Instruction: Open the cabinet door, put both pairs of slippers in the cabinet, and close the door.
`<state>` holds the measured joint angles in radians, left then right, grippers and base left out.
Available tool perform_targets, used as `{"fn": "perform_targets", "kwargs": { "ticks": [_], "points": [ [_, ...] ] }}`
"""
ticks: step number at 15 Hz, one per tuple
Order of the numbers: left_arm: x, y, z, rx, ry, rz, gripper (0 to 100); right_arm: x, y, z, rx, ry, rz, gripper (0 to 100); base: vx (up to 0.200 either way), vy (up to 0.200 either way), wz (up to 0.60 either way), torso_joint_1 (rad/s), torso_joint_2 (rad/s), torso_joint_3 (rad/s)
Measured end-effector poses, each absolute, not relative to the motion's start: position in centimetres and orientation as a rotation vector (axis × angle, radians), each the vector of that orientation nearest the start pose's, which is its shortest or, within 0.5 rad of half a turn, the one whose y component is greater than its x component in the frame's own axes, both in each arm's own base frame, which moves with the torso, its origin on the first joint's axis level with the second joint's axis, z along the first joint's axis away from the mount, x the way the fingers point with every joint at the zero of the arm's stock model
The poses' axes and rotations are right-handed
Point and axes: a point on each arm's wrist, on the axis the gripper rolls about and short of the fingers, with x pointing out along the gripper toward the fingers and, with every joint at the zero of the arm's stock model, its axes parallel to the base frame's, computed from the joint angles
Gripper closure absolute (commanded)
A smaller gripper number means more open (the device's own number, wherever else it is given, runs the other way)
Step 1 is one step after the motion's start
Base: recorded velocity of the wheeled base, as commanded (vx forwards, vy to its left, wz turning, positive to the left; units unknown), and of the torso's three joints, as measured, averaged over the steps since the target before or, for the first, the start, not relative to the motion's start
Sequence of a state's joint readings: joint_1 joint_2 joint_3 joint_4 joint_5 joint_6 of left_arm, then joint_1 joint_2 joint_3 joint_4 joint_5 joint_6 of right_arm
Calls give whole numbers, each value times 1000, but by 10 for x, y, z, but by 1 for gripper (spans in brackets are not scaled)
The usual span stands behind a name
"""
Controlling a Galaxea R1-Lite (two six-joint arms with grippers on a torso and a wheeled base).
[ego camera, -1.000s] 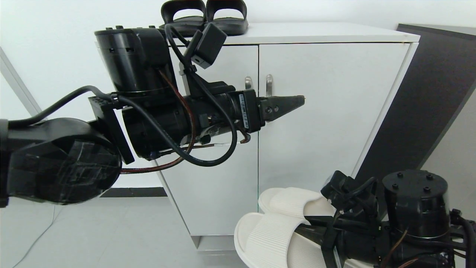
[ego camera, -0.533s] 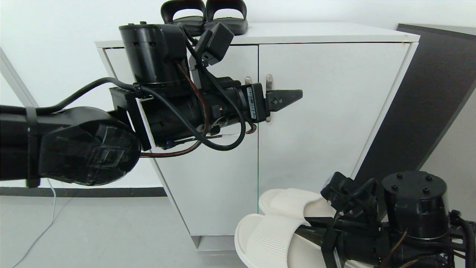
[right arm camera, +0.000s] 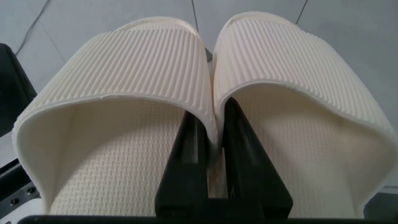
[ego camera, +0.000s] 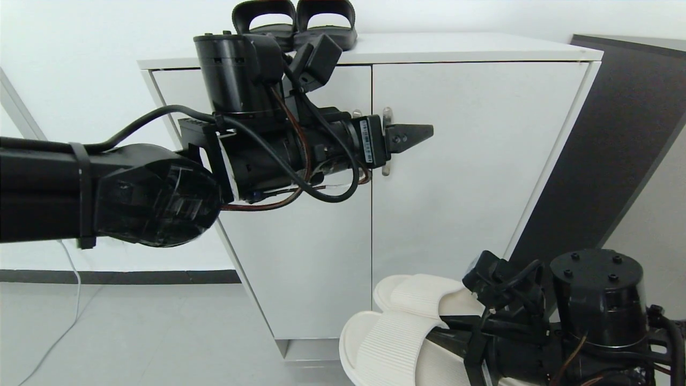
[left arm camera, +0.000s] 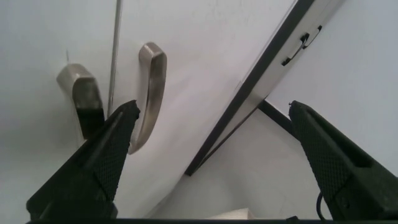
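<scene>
- Left pincer [ego camera: 410,136]: the jaws are spread wide and hold nothing. Over the last second the arm has pushed farther toward the cabinet [ego camera: 482,53], so the pincer is now level with the door handles.
- Right door's handle [left arm camera: 149,93]: in the wrist view it lies just beside one finger [left arm camera: 102,162], on the inner side of the open gap. Whether they touch cannot be told. The left door's handle [left arm camera: 84,99] stands just past that finger.
- Right door [ego camera: 471,161] and left door [ego camera: 300,257]: both are shut.
- Meaning for the task: the approach to the handle looks nearly complete. Closing on it and pulling would plausibly follow. The handle sits off-centre in the gap, so a small sideways correction may help.
- Right pincer [right arm camera: 213,124]: it is clamped on the adjoining inner walls of the white slippers [ego camera: 396,321], held low and near in front of the right door, with no change over the second.
- Black slippers [ego camera: 295,21]: they lie side by side on the cabinet top, left of centre.
- Neither pair is stowed yet.
</scene>
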<state>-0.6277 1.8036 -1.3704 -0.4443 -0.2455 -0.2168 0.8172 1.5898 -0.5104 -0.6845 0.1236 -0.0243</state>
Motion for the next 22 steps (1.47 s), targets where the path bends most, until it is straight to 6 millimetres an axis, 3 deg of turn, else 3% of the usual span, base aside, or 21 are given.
{"fn": "perform_targets", "kwargs": {
  "ticks": [12, 13, 22],
  "points": [
    [306, -228, 273, -204, 120, -857, 0, 167, 184, 142, -163, 376, 938, 100, 0, 0, 0, 0, 0, 0],
    [306, -228, 273, -205, 120, -858, 100, 167, 184, 141, -164, 378, 940, 100, 0, 0, 0, 0, 0, 0],
    [302, -227, 268, -202, 130, -863, 100, 159, 183, 140, -175, 357, 1039, 100, 0, 0, 0, 0, 0, 0]
  ]
}}
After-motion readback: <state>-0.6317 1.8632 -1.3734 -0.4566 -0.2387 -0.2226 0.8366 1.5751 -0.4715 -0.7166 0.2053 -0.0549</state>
